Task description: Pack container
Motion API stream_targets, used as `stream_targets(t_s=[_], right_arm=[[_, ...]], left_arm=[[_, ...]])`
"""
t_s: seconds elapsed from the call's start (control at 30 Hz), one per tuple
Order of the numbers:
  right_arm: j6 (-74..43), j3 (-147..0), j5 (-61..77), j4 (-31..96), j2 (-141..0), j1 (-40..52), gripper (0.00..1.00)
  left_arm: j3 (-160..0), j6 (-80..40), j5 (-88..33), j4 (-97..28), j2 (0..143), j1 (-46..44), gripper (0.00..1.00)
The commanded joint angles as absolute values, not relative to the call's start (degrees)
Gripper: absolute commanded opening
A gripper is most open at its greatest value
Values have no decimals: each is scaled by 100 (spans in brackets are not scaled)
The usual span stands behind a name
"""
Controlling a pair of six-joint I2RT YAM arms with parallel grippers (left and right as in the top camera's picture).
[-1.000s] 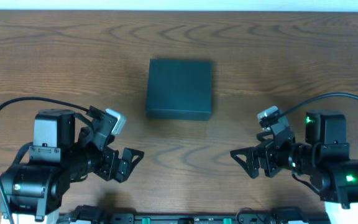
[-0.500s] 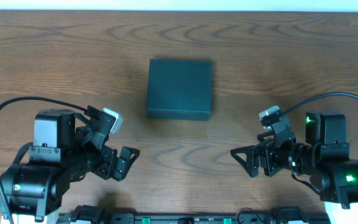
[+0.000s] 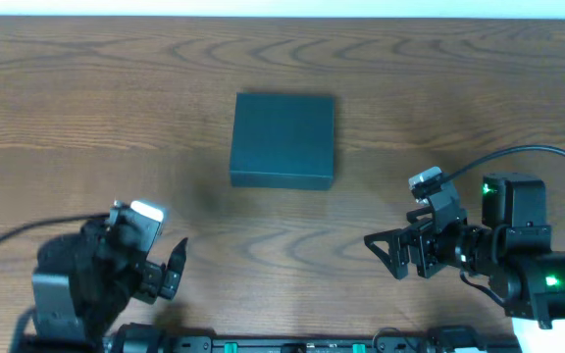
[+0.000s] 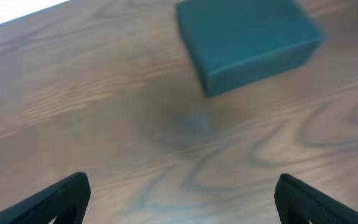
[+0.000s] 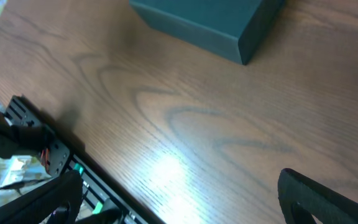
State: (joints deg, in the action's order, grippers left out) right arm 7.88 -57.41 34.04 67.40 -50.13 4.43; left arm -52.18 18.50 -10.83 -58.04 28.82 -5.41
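The container (image 3: 282, 139) lies closed on the table (image 3: 86, 88), near its centre and well apart from both grippers. The left gripper (image 3: 173, 267), blurred in the overhead view, is released, with its fingers (image 4: 61, 198) spread wide above bare wood and nothing between them. The right gripper (image 3: 385, 257) is likewise released and empty, jaws spread, pointing toward the table's middle.

Desk (image 3: 86, 88): brown wood-grain top filling the overhead view, with a pale strip along the far edge. One item lies on it: the dark teal container (image 3: 283, 139), closed and flat, near centre toward the far side, its sides parallel to the desk edges.
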Motion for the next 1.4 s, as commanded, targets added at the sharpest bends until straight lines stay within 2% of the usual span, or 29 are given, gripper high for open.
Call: stream_targets(t_s=[0.0,0.3,0.77,1.37], right_arm=[[711,-5725,3426,6726,-4993,469,99],[711,-5725,3426,6726,-4993,469,99],[711,-5725,3426,6726,-4993,469,99],[711,-5725,3426,6726,-4993,469,99]], left_arm=[[-4338,1953,-690,-5454,2224,-274,96],[-2303,1334,-711,-4307,456,301,96],[-694,840,-755,-2414,19,384,96],[-681,810,-749,-2324,21,373,96]])
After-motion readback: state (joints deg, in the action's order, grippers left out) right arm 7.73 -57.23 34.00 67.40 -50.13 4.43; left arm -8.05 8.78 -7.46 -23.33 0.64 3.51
